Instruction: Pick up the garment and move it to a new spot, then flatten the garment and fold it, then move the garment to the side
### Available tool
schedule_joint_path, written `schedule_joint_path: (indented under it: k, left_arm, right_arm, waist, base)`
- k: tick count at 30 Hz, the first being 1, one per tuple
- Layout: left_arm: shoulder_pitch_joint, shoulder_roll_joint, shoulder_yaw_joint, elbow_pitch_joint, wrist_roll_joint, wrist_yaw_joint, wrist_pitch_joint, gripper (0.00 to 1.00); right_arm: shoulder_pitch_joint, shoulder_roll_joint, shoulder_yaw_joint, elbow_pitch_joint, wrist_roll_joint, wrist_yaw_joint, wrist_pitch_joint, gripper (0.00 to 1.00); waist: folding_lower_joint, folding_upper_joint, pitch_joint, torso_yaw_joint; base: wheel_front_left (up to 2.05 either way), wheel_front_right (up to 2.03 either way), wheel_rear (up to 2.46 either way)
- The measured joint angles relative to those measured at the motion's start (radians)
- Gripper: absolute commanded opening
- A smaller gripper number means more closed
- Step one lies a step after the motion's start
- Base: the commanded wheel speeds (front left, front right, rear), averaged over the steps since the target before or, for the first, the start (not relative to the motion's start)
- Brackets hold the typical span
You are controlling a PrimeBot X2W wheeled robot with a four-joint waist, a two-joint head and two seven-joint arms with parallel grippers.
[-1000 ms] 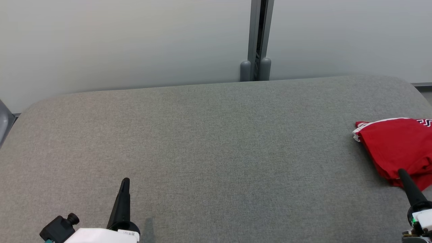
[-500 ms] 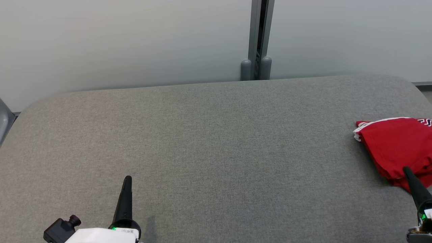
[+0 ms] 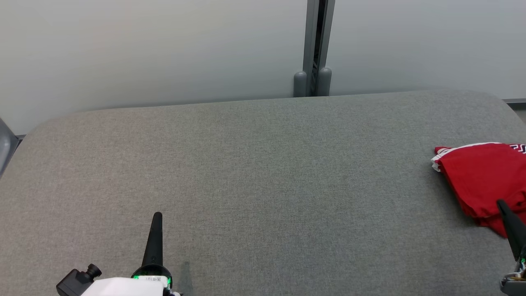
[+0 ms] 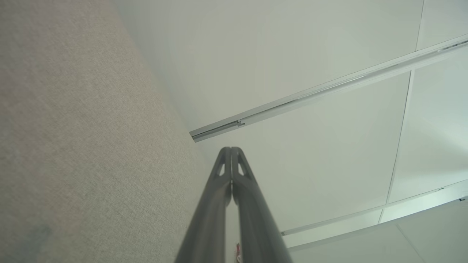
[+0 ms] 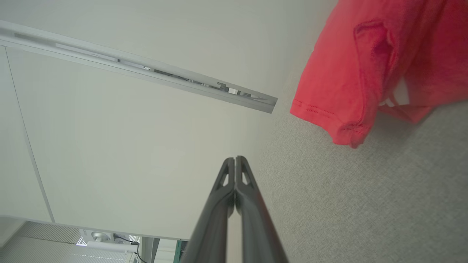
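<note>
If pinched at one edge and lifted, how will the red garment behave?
Probably floppy: the red garment lies in soft folds with curled hems. Likely light, since the fabric looks thin. Pushed, its layers may bunch rather than slide on the textured grey surface.

left tool (image 3: 157,218) closed, right tool (image 3: 502,204) closed — empty

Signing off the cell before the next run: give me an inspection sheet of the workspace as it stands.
surface: grey fabric-covered table, bare across the middle.
job's things: red garment with white trim, bunched at the table's right edge, partly out of frame.
clutter: nothing seen.
grippers: left gripper shut, over bare fabric; right gripper shut, beside the garment, holding nothing.
cables: thin dark cable in the far background.
surroundings: pale partition wall and grey metal post behind the table.
</note>
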Motion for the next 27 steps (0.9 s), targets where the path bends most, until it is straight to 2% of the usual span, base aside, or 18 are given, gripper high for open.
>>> schedule_joint_path:
  k: [27]
  left_arm:
    - [-0.012, -0.046, 0.009, 0.009, -0.152, -0.054, -0.012, 0.00]
  right_arm:
    - [-0.033, -0.003, -0.063, 0.050, 0.195, 0.000, 0.075, 0.00]
  waist:
    - [0.0000, 0.0000, 0.008, 0.003]
  base:
    - [0.00, 0.00, 0.00]
